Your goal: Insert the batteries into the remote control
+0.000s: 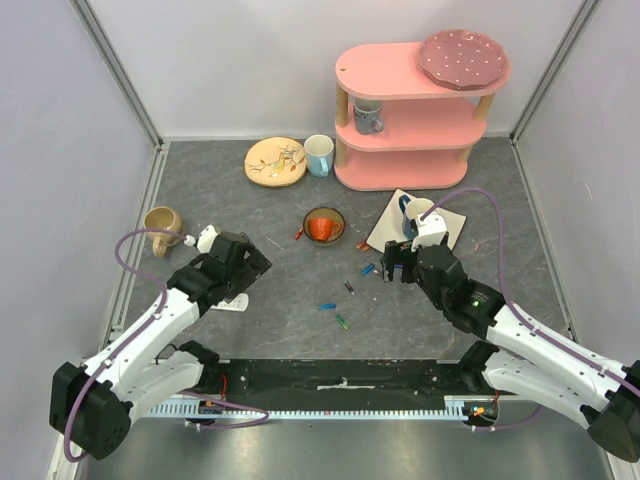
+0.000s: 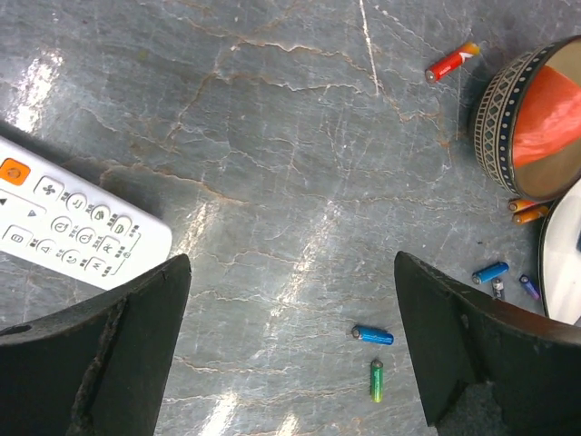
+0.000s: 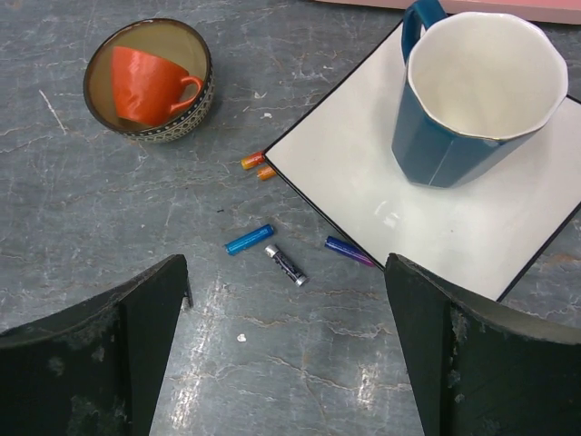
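The white remote control [image 2: 73, 227] lies buttons-up on the grey table, by my left finger; in the top view only its end [image 1: 231, 305] shows under the left arm. My left gripper [image 2: 290, 277] [image 1: 250, 262] is open and empty above the table. A blue battery [image 2: 373, 335] and a green battery [image 2: 376, 380] lie near its right finger. My right gripper [image 3: 287, 292] [image 1: 395, 265] is open and empty, well above a blue battery [image 3: 249, 239], a dark battery [image 3: 286, 264] and a purple battery [image 3: 349, 252]. Orange batteries [image 3: 259, 165] and a red battery [image 2: 451, 62] lie near the bowl.
A patterned bowl [image 1: 310, 215] holds an orange cup [image 3: 145, 77]. A blue mug [image 3: 477, 91] stands on a white square plate [image 3: 427, 218]. A pink shelf [image 1: 415, 120], a wooden plate [image 1: 275, 160] and a white cup [image 1: 319, 155] stand at the back. A tan mug [image 1: 163, 225] is far left.
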`<state>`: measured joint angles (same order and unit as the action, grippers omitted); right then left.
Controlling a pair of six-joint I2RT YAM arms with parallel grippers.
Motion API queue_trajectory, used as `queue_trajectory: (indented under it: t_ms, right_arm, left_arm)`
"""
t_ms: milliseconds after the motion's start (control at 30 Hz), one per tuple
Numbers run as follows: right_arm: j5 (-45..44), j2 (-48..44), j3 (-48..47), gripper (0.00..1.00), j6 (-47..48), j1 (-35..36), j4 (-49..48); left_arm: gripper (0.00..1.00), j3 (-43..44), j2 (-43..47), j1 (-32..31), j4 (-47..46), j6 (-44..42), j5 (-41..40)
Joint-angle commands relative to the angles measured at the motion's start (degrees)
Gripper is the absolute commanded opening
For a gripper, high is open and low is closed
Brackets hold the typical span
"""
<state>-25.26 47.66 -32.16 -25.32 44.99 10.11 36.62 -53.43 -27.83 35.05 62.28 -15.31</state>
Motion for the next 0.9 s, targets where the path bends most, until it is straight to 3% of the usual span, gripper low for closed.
queue_trajectory:
  t_ms: [0,233,333,400,433,633,867]
  right_arm:
    - [2.31,-0.46,0.26,0.98,1.06,0.09,-2.37]
    - [3.90,-0.11,0.43,0.98,1.42,-0.08,-3.25]
    - [4.60,-0.11,0.61,0.98,1.24,0.01,-3.52]
    - [5.30,-0.02,0.78,0.98,1.24,0.01,-3.95]
    - [5.48,-0.02,0.87,0.98,1.07,-0.08,-4.13]
    - [7.67,0.51,1.49,0.98,0.54,0.01,-5.10]
    - [8.56,-1.86,2.54,0.98,0.10,0.09,-5.01]
  left_arm:
    - [0.99,-0.06,0.61,-0.03,1.69,4.16,-4.02]
    - [0.98,-1.02,3.15,-0.03,3.62,1.09,-6.40]
    - [0.92,-2.16,7.45,-0.03,7.82,5.64,-9.46]
    - [0.90,-2.08,9.47,-0.03,12.39,13.27,-13.93]
    - [0.90,-1.56,9.40,-0.03,17.81,19.05,-15.09]
    - [0.91,0.29,2.82,0.06,28.83,33.14,-14.05]
    - [0.88,-2.96,1.14,0.41,24.99,38.00,-12.29]
